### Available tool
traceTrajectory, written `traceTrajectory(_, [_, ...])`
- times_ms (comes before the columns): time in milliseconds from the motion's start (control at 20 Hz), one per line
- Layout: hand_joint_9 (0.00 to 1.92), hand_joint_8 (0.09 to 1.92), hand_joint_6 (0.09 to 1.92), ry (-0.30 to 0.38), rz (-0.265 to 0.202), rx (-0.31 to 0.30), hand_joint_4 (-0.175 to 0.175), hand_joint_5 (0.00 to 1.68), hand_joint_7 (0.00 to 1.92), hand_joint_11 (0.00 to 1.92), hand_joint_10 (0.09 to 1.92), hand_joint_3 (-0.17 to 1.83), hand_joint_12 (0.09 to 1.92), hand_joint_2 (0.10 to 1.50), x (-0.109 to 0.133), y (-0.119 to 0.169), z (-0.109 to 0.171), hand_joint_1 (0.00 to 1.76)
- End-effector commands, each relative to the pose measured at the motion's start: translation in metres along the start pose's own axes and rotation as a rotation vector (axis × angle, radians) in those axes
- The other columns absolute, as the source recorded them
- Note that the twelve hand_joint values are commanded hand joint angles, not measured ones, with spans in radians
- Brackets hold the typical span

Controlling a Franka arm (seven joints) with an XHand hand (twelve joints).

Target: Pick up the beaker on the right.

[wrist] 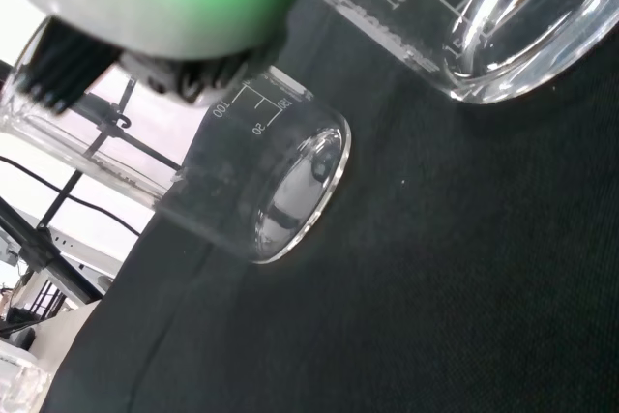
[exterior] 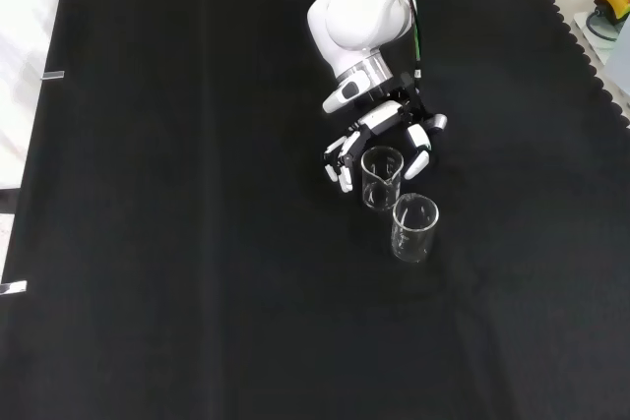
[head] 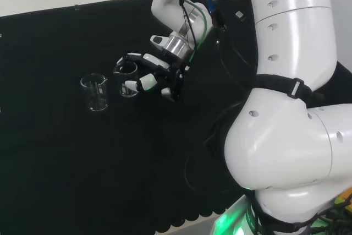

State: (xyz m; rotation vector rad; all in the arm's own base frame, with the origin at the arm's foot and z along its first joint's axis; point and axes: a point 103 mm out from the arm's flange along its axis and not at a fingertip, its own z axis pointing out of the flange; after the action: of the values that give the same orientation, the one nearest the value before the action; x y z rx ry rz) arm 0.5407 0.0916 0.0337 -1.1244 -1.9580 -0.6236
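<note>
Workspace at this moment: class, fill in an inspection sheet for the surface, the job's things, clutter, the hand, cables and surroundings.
Surface: black cloth covers the bench, scalloped along its edge.
Job's things: two clear glass beakers, both upright. The near beaker stands between the fingers; the far beaker stands free beside it.
Clutter: nothing seen.
Hand: the hand has fingers curled round the near beaker; it is not lifted.
Cables: green and black cables run along the arm to the wrist.
Surroundings: white floor past the cloth; some gear at the front view's right edge.
</note>
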Motion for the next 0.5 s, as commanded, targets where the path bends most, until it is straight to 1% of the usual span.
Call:
traceTrajectory(50, [0.54,0.70,0.80,0.006,-0.002,0.004,-0.035,0.31,0.51,0.02,0.61,1.11,1.34,0.32,0.0002,0.0002,0.0019,0.95])
traceTrajectory(500, [0.54,0.70,0.80,0.006,-0.002,-0.004,-0.038,0.33,0.52,0.03,0.61,1.10,1.35,0.32,0.0005,0.0004,0.0017,0.94])
